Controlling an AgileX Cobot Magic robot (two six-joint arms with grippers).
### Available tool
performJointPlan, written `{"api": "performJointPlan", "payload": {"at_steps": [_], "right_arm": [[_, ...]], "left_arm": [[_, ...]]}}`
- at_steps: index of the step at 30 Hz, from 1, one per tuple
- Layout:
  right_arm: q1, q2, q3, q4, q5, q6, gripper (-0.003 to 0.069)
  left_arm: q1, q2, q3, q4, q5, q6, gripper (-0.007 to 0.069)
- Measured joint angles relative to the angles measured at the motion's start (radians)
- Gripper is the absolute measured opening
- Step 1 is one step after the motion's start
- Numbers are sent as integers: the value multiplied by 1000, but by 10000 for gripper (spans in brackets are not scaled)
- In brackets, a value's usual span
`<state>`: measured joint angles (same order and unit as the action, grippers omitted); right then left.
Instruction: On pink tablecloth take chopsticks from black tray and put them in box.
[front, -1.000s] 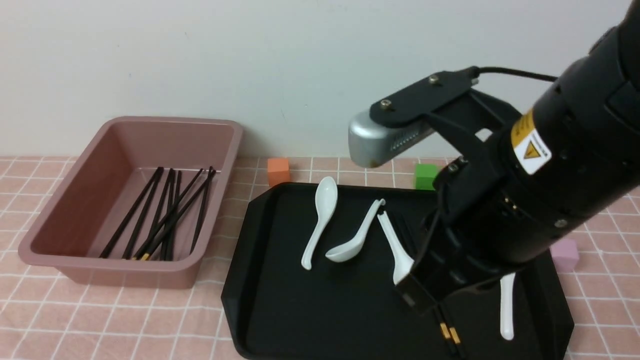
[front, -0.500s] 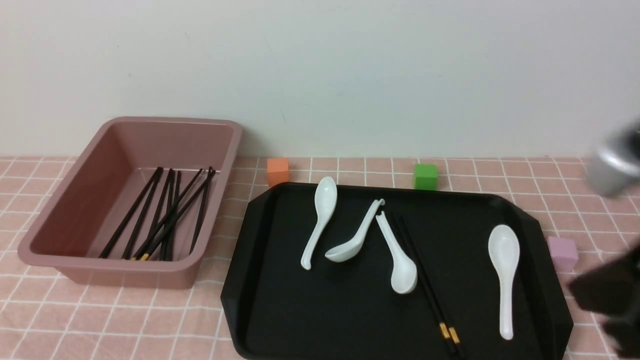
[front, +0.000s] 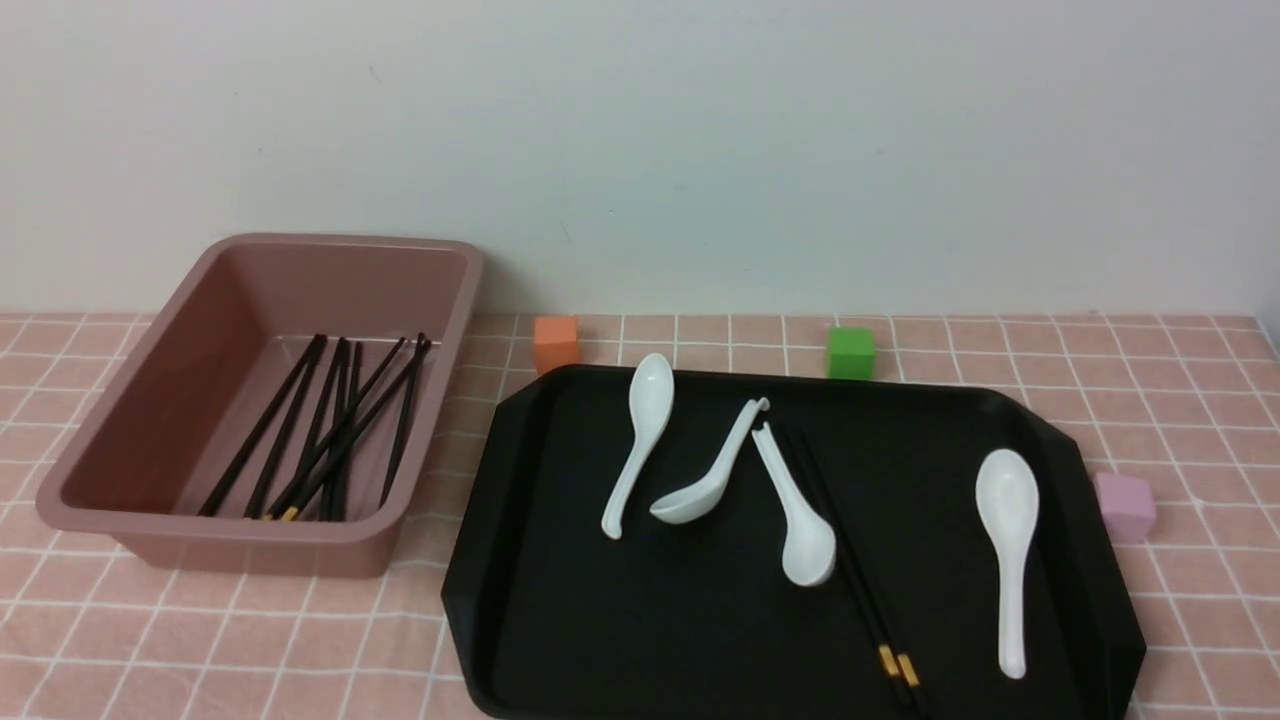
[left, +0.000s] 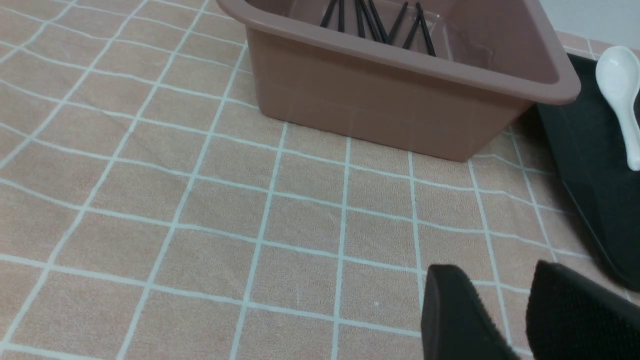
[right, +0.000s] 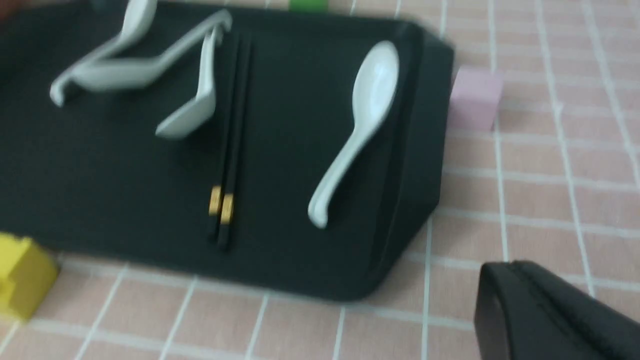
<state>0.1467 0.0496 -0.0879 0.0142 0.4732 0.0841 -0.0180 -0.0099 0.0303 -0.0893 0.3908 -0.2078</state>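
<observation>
Tabletop's covered by the pink tablecloth (front: 1150, 390); sitting right on it: box (front: 90, 460), black tray (front: 520, 600), orange cube (front: 556, 343), green cube (front: 851, 352), pink cube (front: 1125, 506), and what looks like a yellow block (right: 22, 275).

No readable text, label, brand, number or sign appears in any view.

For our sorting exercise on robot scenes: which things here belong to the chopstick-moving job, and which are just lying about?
Belonging to the job:
pair of chopsticks left on the black tray
chopsticks already in the box
pink tablecloth

Just lying about:
four white spoons
orange cube
green cube
pink cube
yellow cube
</observation>
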Motion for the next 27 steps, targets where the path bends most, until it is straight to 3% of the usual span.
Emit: {"api": "performJointPlan", "payload": {"at_steps": [5,27], "right_arm": [[-6,-59,103,0,-100,0,-10],[-6,-59,103,0,-86,0,1]], "left_arm": [[0,0,0,-1,0,0,239],[0,0,0,-1,0,0,239]]}}
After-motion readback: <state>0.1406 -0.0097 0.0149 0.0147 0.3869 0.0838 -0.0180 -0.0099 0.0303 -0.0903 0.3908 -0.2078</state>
